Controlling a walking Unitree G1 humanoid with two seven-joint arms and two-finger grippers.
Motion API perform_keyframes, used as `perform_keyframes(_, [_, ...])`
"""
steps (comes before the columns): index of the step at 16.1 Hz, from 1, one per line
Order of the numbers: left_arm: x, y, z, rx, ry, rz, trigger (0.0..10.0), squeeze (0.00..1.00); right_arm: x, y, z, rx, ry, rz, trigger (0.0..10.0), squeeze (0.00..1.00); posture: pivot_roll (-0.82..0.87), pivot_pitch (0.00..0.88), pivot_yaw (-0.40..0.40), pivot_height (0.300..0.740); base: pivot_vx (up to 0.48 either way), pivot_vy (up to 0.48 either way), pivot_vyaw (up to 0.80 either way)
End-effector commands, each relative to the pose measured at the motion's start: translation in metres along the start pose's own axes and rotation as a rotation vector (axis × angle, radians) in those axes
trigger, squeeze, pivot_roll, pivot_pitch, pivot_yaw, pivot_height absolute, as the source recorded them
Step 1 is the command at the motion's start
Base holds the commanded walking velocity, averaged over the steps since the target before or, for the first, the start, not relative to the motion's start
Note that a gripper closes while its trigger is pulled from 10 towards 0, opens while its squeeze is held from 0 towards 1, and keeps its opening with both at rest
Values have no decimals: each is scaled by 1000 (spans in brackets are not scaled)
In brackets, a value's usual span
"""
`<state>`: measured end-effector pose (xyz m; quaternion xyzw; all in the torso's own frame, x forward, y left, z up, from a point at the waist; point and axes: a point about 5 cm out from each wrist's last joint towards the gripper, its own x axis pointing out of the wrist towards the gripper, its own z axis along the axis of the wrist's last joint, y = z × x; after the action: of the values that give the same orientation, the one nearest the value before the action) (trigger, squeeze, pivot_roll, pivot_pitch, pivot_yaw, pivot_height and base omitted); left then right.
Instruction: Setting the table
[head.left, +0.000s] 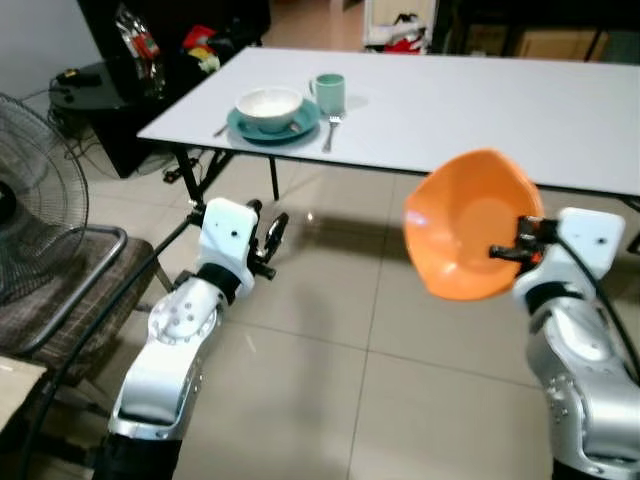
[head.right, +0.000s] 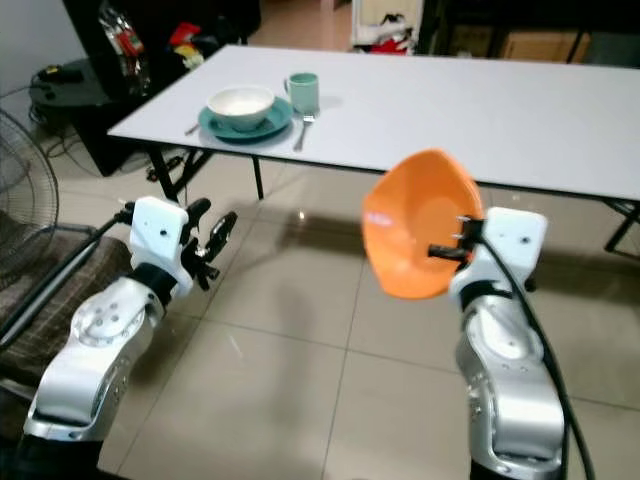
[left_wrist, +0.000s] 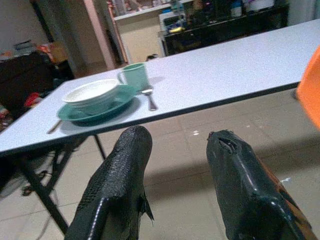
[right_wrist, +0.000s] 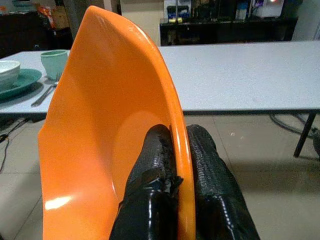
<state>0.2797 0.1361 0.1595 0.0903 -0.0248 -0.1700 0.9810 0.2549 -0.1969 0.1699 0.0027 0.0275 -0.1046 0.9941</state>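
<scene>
Left eye view: one setting, bowl (head.left: 269, 107) on plate (head.left: 273, 127) with cup (head.left: 328, 92) and fork (head.left: 331, 131), already on surface (head.left: 520, 110). Left gripper (head.left: 272, 240) low, fingers apart, empty. Right gripper (head.left: 516, 250) clamped on orange bowl (head.left: 468, 225) rim, tilted on edge, short of surface. Carrying step; next likely calls for stepping closer, levelling bowl, placing it.

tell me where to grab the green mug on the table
Take the mug across its body from the right, open side: it stands upright, its handle points left toward the bowl, and the fork lies in front. A top-down rim pinch would likely work too.
</scene>
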Motion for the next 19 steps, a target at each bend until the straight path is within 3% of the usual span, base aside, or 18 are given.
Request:
perform_keyframes(1, [-2, 6, -4, 7, 17, 16, 10000, 0, -1, 13, 12, 33, -65, 58, 10000, 0, 15, 0, 53, 740, 304, 0, -800])
perform_keyframes(3, [-1, 9, -2, 4, 15, 31, 10000, 0, 0, 13, 15, 37, -72, 54, 10000, 0, 19, 0, 53, 740, 296, 0, -787])
perform_keyframes(11, [-1, 10, -3, -8, 15, 48, 10000, 0, 3, 15, 18, 51, -82, 85, 10000, 0, 22, 0, 41, 740, 300, 0, 0])
perform_keyframes(19, [1, 4, -5, -46, 19, 44, 10000, 0, 3, 3, 19, 71, -70, 52, 10000, 0, 2, 0, 46, 740, 332, 0, -400])
